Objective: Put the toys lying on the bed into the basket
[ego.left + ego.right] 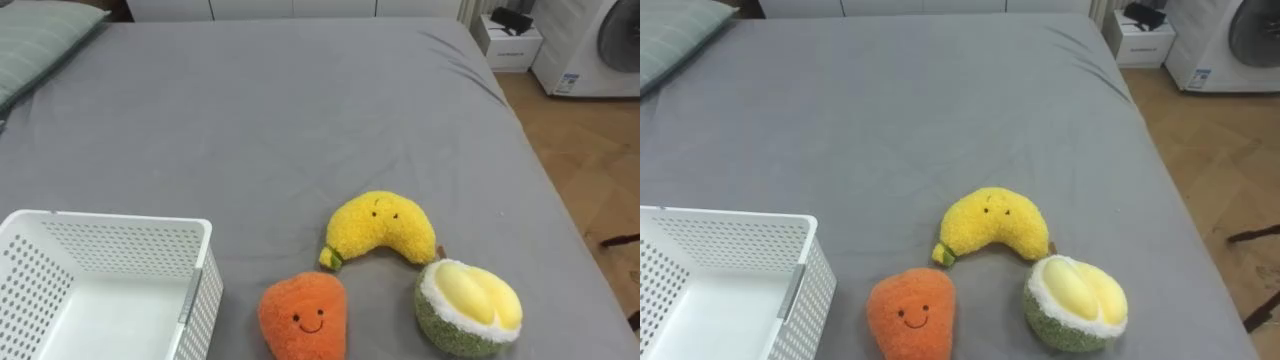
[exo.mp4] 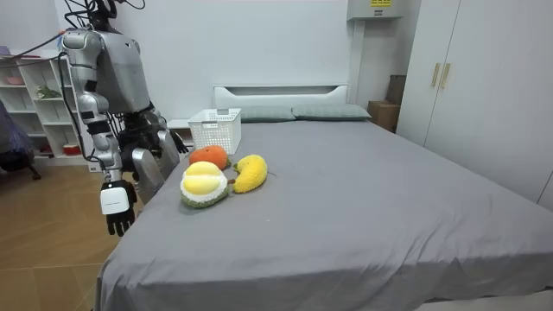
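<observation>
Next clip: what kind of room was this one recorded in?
Most likely a bedroom in a home, or a mock-up of one: a wide bed with a grey sheet, pillows by the headboard and a tall wardrobe beside it. A washing machine stands on the floor beyond.

The robot stands upright. Its right arm hangs straight down along the body. The right hand [image 2: 117,212] is below the hip, its fingers relaxed and pointing to the floor, and it holds nothing. The left hand [image 2: 164,138] is at waist height, in front of the body.
</observation>
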